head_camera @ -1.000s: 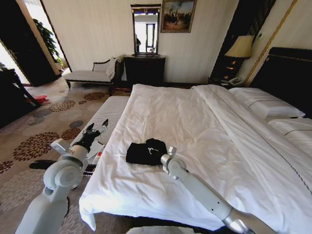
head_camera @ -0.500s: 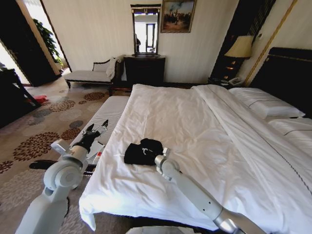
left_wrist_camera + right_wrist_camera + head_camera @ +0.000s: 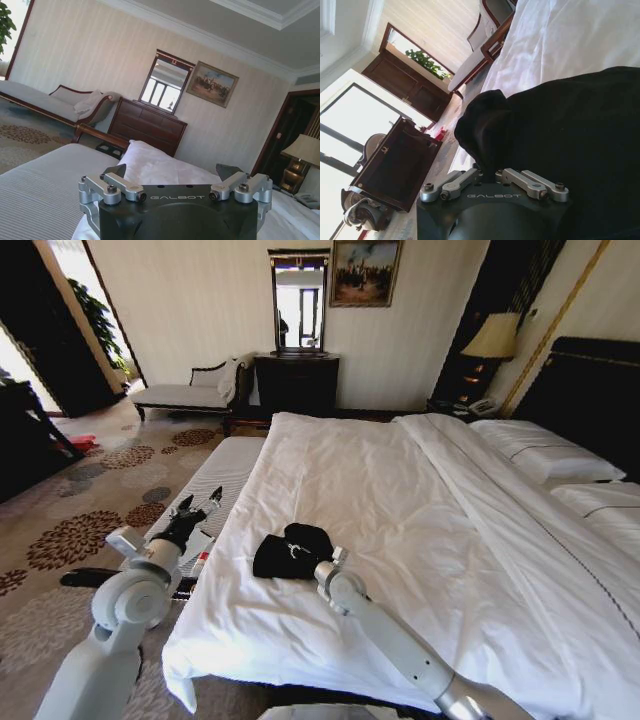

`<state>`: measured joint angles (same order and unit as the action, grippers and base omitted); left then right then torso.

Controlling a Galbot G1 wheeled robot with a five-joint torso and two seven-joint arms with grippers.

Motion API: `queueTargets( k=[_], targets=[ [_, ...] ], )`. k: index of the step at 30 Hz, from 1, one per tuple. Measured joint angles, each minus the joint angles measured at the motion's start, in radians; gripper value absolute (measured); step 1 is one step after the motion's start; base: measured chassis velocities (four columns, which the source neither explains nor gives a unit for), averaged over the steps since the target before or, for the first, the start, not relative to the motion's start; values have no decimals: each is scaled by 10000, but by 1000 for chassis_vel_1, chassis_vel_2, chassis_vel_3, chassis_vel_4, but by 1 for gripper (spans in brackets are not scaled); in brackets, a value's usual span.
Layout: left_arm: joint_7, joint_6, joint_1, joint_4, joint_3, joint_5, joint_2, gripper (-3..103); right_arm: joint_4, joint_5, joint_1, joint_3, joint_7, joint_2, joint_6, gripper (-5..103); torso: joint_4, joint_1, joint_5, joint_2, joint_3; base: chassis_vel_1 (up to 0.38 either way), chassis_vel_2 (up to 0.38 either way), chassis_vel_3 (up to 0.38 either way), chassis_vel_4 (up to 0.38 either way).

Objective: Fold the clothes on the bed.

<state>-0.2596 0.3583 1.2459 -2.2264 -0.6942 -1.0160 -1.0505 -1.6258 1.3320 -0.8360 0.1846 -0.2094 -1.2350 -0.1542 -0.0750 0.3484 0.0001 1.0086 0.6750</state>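
The clothes are one black T-shirt (image 3: pixel 288 550), bunched in a small heap on the white duvet of the bed (image 3: pixel 400 490) near its left edge. My right arm reaches across the duvet from the lower right. Its gripper (image 3: pixel 312 560) sits at the heap's near right side. In the right wrist view the right gripper (image 3: pixel 487 167) is shut on a raised fold of the black T-shirt (image 3: pixel 560 130), and its fingertips are buried in the cloth. My left gripper (image 3: pixel 195 508) hangs open beside the bed's left edge, apart from the shirt; in its own wrist view the left gripper (image 3: pixel 172 172) holds nothing.
A striped bench (image 3: pixel 225 475) runs along the bed's left side below my left gripper. Patterned carpet (image 3: pixel 90 530) lies further left. A chaise (image 3: pixel 190 390) and dark dresser (image 3: pixel 297 380) stand at the far wall. Pillows (image 3: pixel 545 450) and headboard (image 3: pixel 590 390) are far right.
My right gripper has slid leftward across the duvet, and the black T-shirt has shifted slightly left with it. The left arm has stayed where it was.
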Motion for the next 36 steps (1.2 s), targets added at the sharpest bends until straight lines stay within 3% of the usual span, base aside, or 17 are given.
queueTargets(
  k=[10,29,36],
  targets=[
    [3,-4,-4,9,47,80,-110,100,-790,14,-397,-46,-32,683,69,3,-4,0,-1,1,0,0,0,0,0],
    [5,-4,183,-139,-25,125,-148,100,-54,-458,-104,272,-39,-217,175,1,-1,0,-1,0,0,0,0,0,0],
    [11,0,186,-90,15,158,-176,100,-260,-796,-238,282,708,-94,526,22,-3,0,-1,1,0,0,0,0,0]
  ],
)
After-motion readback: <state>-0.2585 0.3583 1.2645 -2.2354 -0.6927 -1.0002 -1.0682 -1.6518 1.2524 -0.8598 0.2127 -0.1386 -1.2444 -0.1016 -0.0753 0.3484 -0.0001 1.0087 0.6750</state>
